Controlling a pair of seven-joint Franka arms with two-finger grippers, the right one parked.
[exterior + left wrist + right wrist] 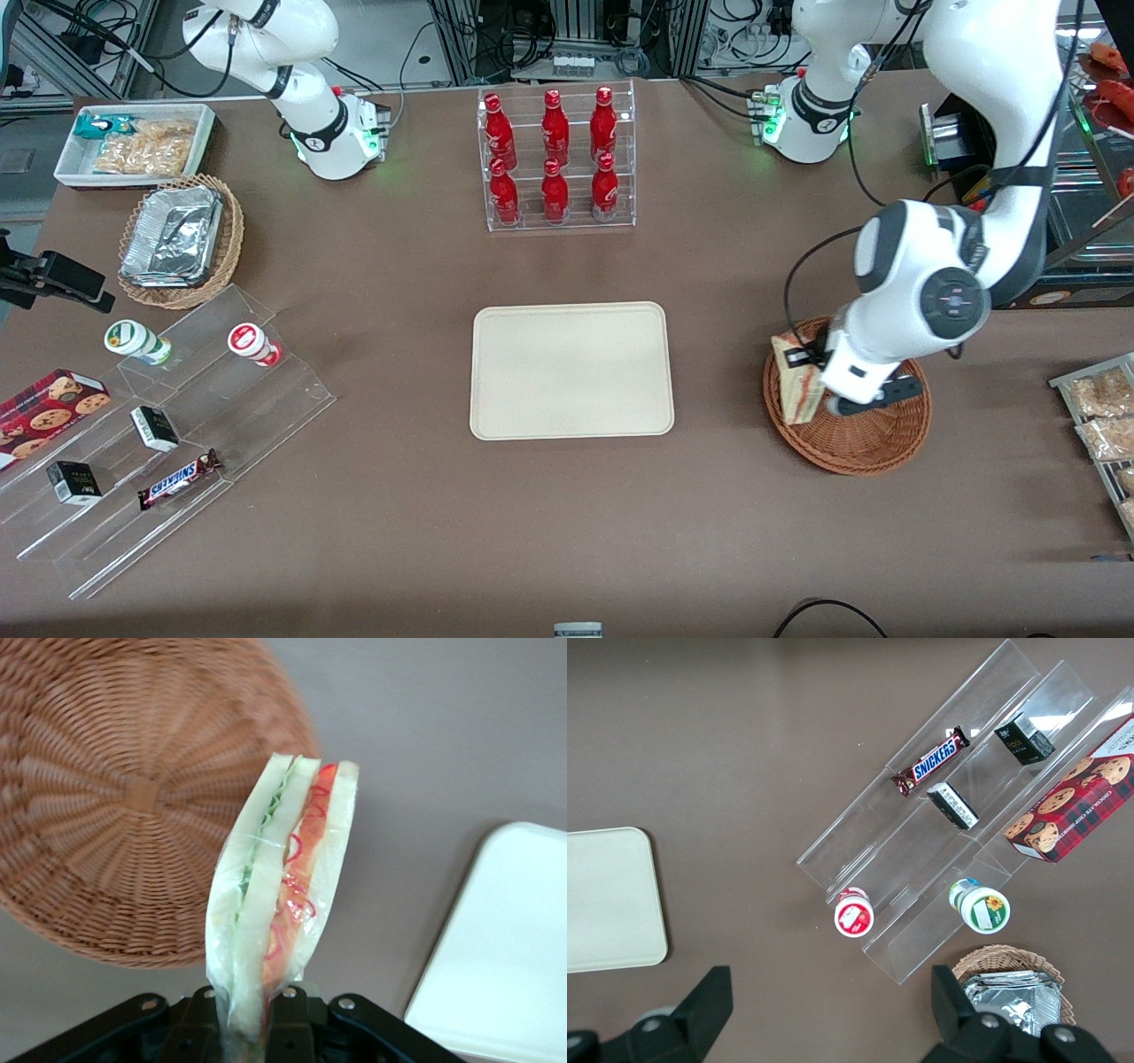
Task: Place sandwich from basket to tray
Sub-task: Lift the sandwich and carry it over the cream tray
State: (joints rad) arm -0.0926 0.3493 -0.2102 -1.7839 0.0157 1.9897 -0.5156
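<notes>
**Sandwich lifted, tray not yet reached**

Sweep the front view from its left edge and you first meet things that have no part in this job: a bin of snacks [133, 144], a tan basket of foil containers [180, 241], and the clear stepped racks [168, 425] with small cartons and a candy bar [180, 478]. Farther from the camera, mid-tabletop, stands the rack of red bottles [556, 158].

Next comes the tray [571, 370], flat on the tabletop [567, 532] and bare. Nothing has been set on it, so the placing part of your task is wholly ahead of you.

Past the tray, toward the working arm's end, sits the basket [849, 443]. Your pincer [808, 363] hangs over the basket's rim on the side nearest the tray, and it is clamped on the sandwich [797, 381]. The wrist view confirms this: the wedge's narrow end is pinched between the fingers [292, 1019], with the bread [266, 904] and the red and green filling standing out from them. In that view the basket's woven floor [115, 797] is empty and the sandwich appears clear of it, so I judge the pickup done and the lift under way.

What is left for you: carry the sandwich across the bare strip of tabletop between basket and tray, lower it onto the tray, and release. The wrapper looks soft, so a firm squeeze may crumple it.
</notes>
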